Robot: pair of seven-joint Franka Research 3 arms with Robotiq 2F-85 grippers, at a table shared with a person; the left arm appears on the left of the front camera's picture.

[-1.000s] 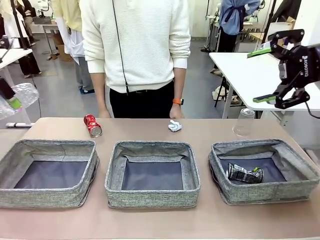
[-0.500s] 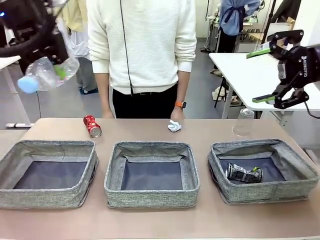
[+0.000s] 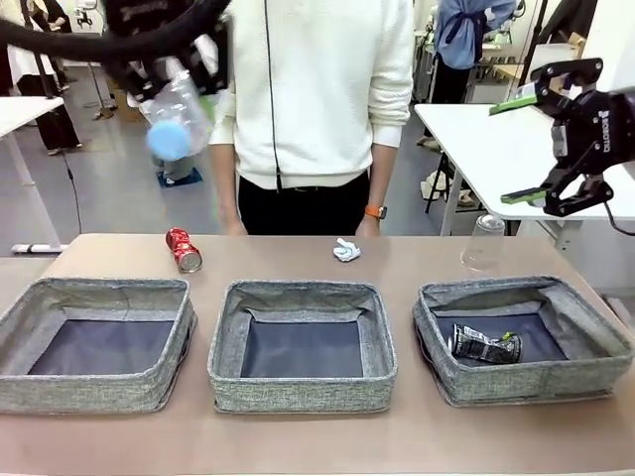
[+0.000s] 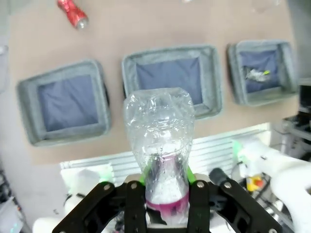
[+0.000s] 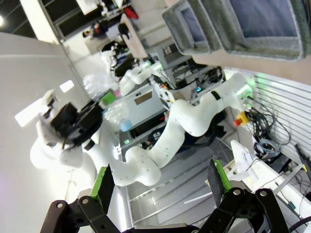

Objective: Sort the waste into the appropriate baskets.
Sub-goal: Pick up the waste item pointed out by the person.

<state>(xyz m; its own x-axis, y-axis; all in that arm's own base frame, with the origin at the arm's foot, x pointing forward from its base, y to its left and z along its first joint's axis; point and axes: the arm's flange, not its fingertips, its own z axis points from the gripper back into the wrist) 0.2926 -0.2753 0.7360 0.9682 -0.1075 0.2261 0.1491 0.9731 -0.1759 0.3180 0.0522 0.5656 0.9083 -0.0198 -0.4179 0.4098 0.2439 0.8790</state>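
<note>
My left gripper [image 4: 165, 182] clamps the 1 bottle [image 4: 159, 126] high at 11 o'clock; my right gripper [image 3: 518, 149] gapes at 2 o'clock. 3 baskets [image 3: 303, 290]: 1 crushed can [image 3: 484, 344] inside the 3 o'clock one; 1 red can [image 3: 184, 249], 1 paper wad [image 3: 346, 250], 1 cup [image 3: 485, 242] beyond.

The table [image 3: 298, 441] is lit brightly and evenly; soft shadows are cast inside the middle basket [image 3: 303, 392]. The raised bottle [image 3: 177, 117] is smeared by motion blur. Lines are bent at the wrist views' edges, and pale areas are washed out.

Brown table [image 3: 298, 441] with three grey baskets [image 3: 303, 392], red can [image 3: 184, 249], paper wad [image 3: 346, 250], clear cup [image 3: 485, 243]
</note>
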